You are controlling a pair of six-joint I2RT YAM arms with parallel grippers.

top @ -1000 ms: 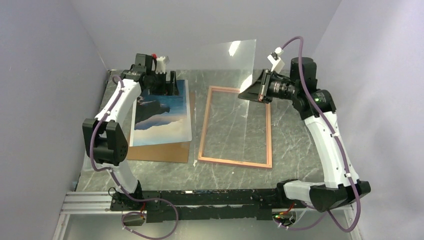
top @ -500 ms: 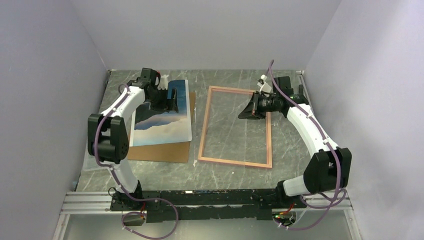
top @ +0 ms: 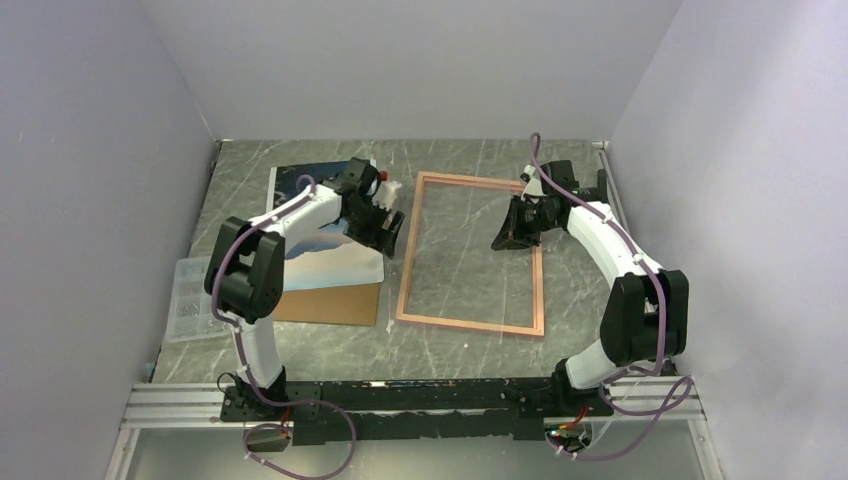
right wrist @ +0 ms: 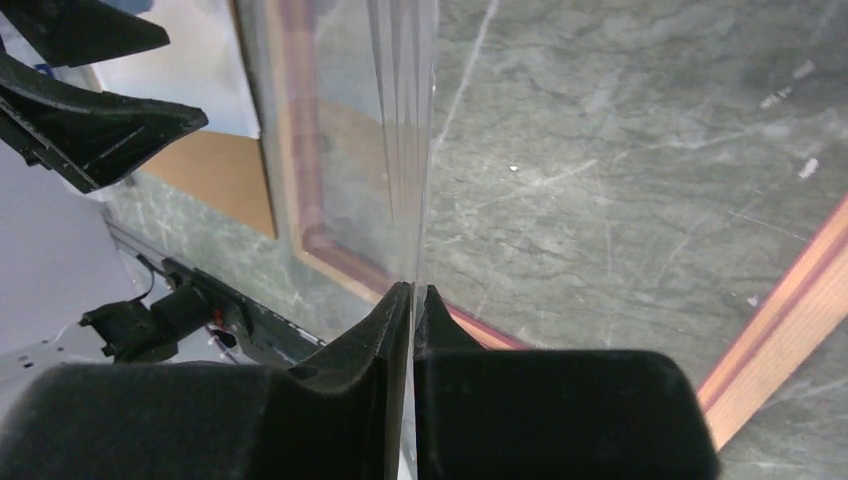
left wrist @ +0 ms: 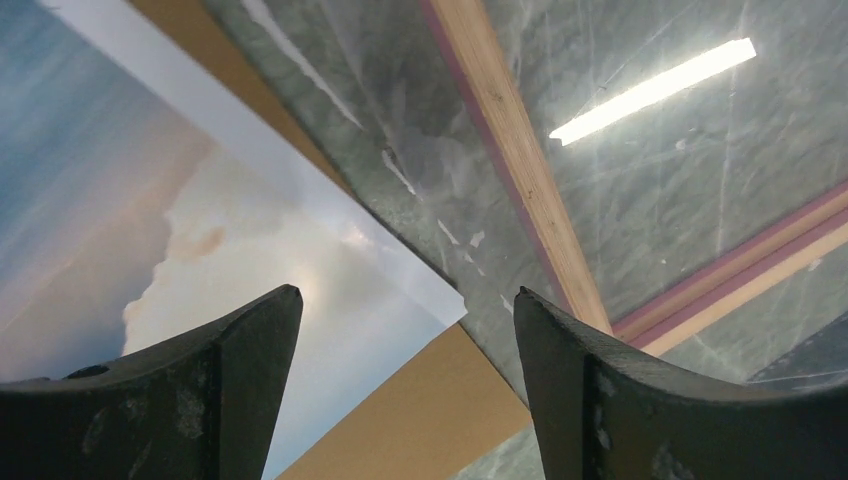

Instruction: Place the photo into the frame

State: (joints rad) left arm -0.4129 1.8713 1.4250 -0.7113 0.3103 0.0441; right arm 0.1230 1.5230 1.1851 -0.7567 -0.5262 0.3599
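The photo [top: 320, 255], sea and cliffs face up, lies on the brown backing board [top: 330, 303] left of the frame [top: 405, 270]. The pink-bordered frame lies flat mid-table, wood side up. My left gripper [top: 385, 232] is open and empty, low over the photo's corner [left wrist: 200, 230], the board [left wrist: 420, 410] and the frame's left rail [left wrist: 510, 150]; its fingertips [left wrist: 405, 330] touch nothing. My right gripper [top: 510, 235] is shut on the clear pane [right wrist: 405, 150], seen edge-on between its fingertips [right wrist: 412, 292], low over the frame's right side [right wrist: 770, 340].
A clear plastic box [top: 188, 295] sits at the table's left edge. Grey walls close in the table on the left, back and right. The arm bases and a black rail [top: 420, 395] run along the near edge.
The right gripper brought the pane from upright at the back down low over the frame. The left gripper moved right, from the photo's far end to its corner beside the frame.
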